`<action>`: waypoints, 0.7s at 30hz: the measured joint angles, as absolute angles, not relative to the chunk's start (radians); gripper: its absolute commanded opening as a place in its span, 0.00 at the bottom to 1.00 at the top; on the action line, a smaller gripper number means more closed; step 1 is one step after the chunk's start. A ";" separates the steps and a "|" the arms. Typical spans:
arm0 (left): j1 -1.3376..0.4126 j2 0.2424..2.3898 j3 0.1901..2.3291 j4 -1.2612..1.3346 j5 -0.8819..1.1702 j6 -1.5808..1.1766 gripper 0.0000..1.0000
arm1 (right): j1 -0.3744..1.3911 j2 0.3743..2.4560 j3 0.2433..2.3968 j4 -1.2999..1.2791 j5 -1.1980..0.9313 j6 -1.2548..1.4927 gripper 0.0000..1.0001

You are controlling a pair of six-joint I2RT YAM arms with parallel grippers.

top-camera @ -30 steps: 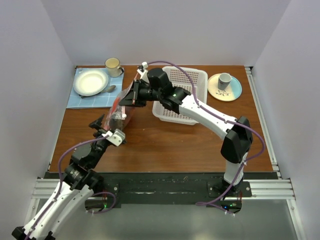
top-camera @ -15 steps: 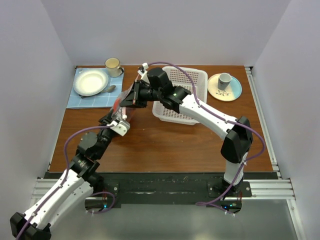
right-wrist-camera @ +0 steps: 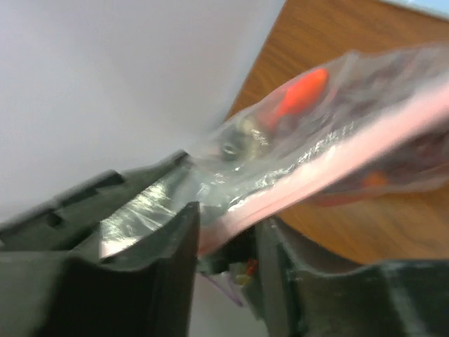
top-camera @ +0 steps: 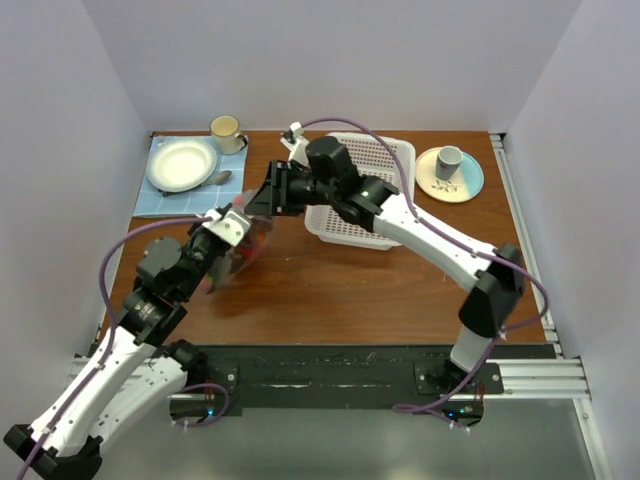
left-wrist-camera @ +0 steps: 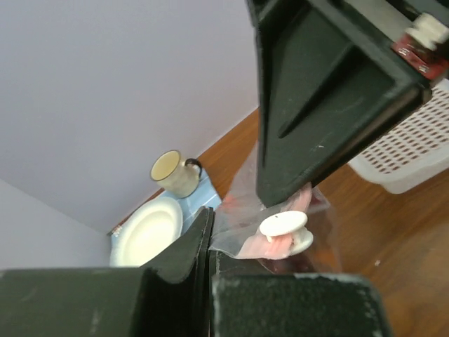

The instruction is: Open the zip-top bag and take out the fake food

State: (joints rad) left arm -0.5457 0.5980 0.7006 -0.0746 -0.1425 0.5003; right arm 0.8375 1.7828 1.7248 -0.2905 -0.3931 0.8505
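wood table (top-camera: 350,290): l gripper (left-wrist-camera: 210,237) clamped on zip-top bag (left-wrist-camera: 242,232) corner; r gripper (right-wrist-camera: 226,219) released, jaws apart round bag edge.

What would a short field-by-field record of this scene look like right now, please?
left jaws: shut on an edge of the zip-top bag
right jaws: parted, with the bag's pink zip strip passing between them
fake food: inside the bag, an orange piece showing
zip: cannot tell whether it is open
basket: white, to the right of the bag
far left: white plate on a blue cloth, mug beside it
far right: cup on a plate
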 measured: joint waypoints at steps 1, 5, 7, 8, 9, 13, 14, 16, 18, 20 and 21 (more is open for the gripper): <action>-0.546 0.606 0.742 -0.117 -0.125 0.488 0.00 | 0.841 1.737 1.686 -0.294 -0.358 0.786 0.80; -0.546 0.624 0.877 -0.266 -0.042 0.445 0.00 | 0.846 1.528 1.518 -0.296 -0.233 0.562 0.99; -0.546 0.624 0.911 -0.315 -0.001 0.428 0.00 | 0.850 1.422 1.435 -0.287 -0.171 0.437 0.99; -0.546 0.620 0.920 -0.336 0.021 0.420 0.00 | 0.852 1.372 1.391 -0.266 -0.143 0.376 0.99; -0.547 0.617 0.926 -0.355 0.040 0.412 0.00 | 0.857 1.321 1.343 -0.233 -0.115 0.319 0.99; -0.546 0.634 0.930 -0.420 0.102 0.398 0.00 | 0.864 1.176 1.182 -0.122 -0.073 0.127 0.99; -0.546 0.646 0.929 -0.437 0.119 0.395 0.00 | 0.867 1.162 1.169 -0.105 -0.078 0.086 0.99; -0.546 0.665 0.916 -0.458 0.163 0.387 0.00 | 0.873 1.161 1.168 -0.062 -0.105 0.012 0.99; -0.546 0.687 0.902 -0.465 0.213 0.379 0.00 | 0.886 1.172 1.170 -0.030 -0.152 -0.056 0.98; -0.545 0.706 0.901 -0.477 0.266 0.379 0.00 | 0.900 1.189 1.183 -0.034 -0.202 -0.107 0.96; -0.541 0.713 0.901 -0.482 0.297 0.379 0.00 | 0.906 1.198 1.192 -0.041 -0.226 -0.126 0.92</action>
